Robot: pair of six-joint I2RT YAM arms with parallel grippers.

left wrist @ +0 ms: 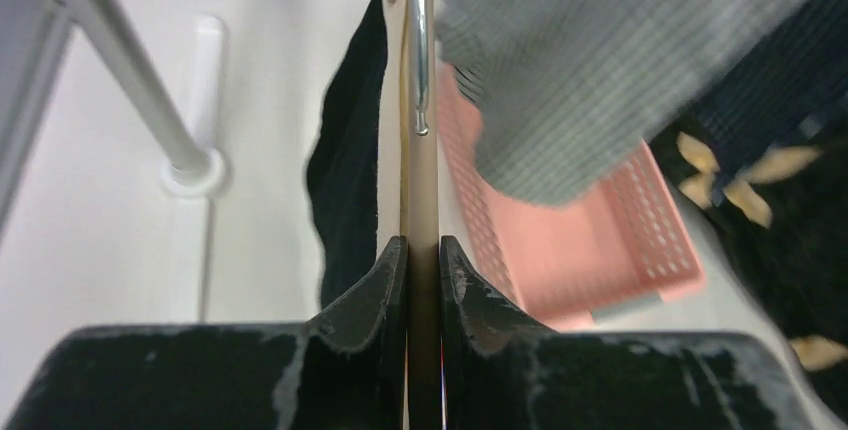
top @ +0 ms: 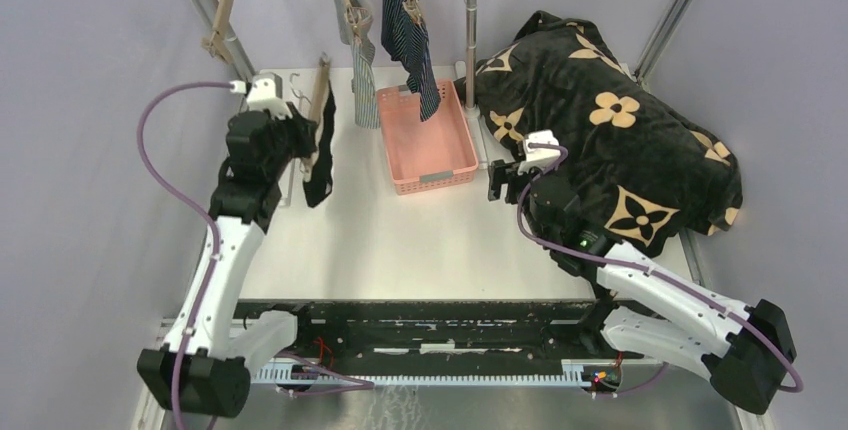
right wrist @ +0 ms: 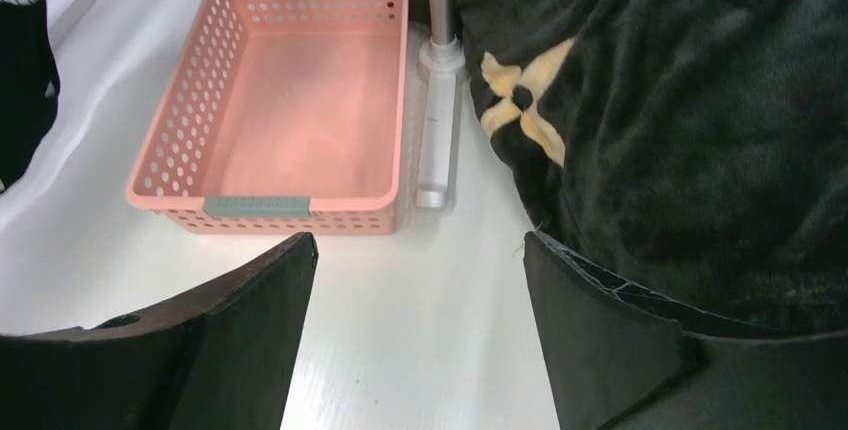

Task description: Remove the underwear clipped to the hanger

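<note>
My left gripper (top: 303, 140) is shut on the tan wooden bar of a hanger (top: 319, 100), held off the rail above the table's left side. The plain black underwear (top: 322, 160) hangs clipped from it. In the left wrist view the fingers (left wrist: 385, 280) pinch the hanger bar (left wrist: 422, 200), with the black underwear (left wrist: 350, 170) just to its left. The grey-and-white striped underwear (top: 363, 70) and the navy striped underwear (top: 412, 40) hang from hangers on the rail. My right gripper (top: 505, 182) is open and empty (right wrist: 418, 245) over bare table.
A pink perforated basket (top: 392, 150) sits on the table under the navy garment and shows in the right wrist view (right wrist: 180, 130). A big black blanket with tan flowers (top: 610, 140) lies at the right. A rack post (top: 470, 20) stands between them. An empty hanger (top: 224, 15) hangs at the far left.
</note>
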